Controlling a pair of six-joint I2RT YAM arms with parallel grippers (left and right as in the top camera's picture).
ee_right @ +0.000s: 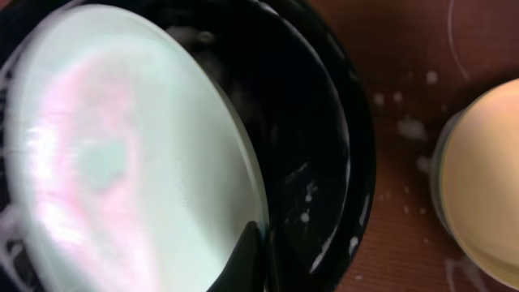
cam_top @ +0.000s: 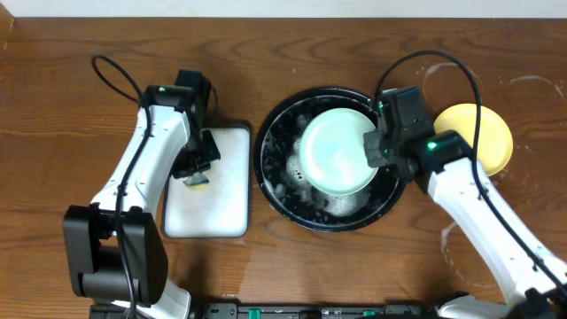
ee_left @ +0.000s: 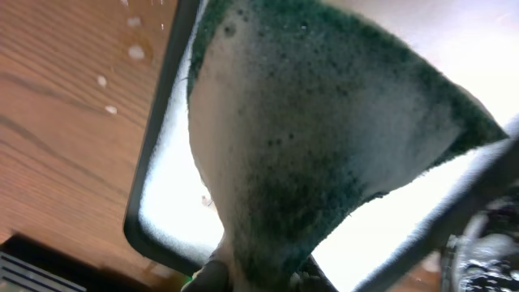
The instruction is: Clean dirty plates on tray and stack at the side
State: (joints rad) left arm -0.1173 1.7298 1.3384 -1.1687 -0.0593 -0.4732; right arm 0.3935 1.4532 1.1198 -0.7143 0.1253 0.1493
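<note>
A pale mint-green plate [cam_top: 335, 151] is held tilted above the round black tray [cam_top: 273, 190], which is flecked with foam. My right gripper [cam_top: 372, 147] is shut on the plate's right rim; the right wrist view shows a dark finger [ee_right: 253, 258] lying over the plate [ee_right: 122, 154], with the tray's [ee_right: 324, 162] black wall beside it. A yellow plate [cam_top: 483, 137] rests on the wood to the right of the tray, also in the right wrist view [ee_right: 486, 186]. My left gripper [cam_top: 197, 177] is shut on a green-and-yellow sponge [ee_left: 324, 138] over the white tray. I see no second mint plate.
A white rectangular tray [cam_top: 221, 199] with a black rim [ee_left: 154, 170] lies left of the black tray. The tabletop at the right [cam_top: 536, 93] shows whitish soapy rings and splashes. Water drops dot the wood by the white tray [ee_left: 134, 53].
</note>
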